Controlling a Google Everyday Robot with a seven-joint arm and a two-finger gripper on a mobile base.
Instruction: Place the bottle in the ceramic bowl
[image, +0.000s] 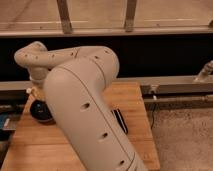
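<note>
- Wooden table (137, 107) fills the lower middle, with a dark panel (160, 55) behind it, a metal rail (175, 89) along its far edge and grey speckled floor (185, 135) to the right.
- Honestly, the big cream robot arm (85, 105) eats most of the view. It rises from the bottom, bends over at the top and curls back down at the left.
- The gripper is hidden behind that curled-down end, at the left of the table right above the ceramic bowl (41, 111). Its fingers are pressed together, but whether they're pinching anything I can't tell.
- The bottle isn't clearly visible. A small pale nub (30, 91) pokes out at the arm's left edge, just above the bowl's rim. It could be part of the bottle, but I can't say for sure.
- Only a dark slice of the bowl shows, and the arm covers the rest.
- Counts: one arm, one bowl, one flat black bar (120, 121) and two upright metal posts (64, 15) at the top.
- The black bar lies on the table just right of the arm, partly tucked behind it.
- Bits cut off at the edges: a blue thing (4, 121) far left and a pale object (205, 72) far right. I can't make out either.
</note>
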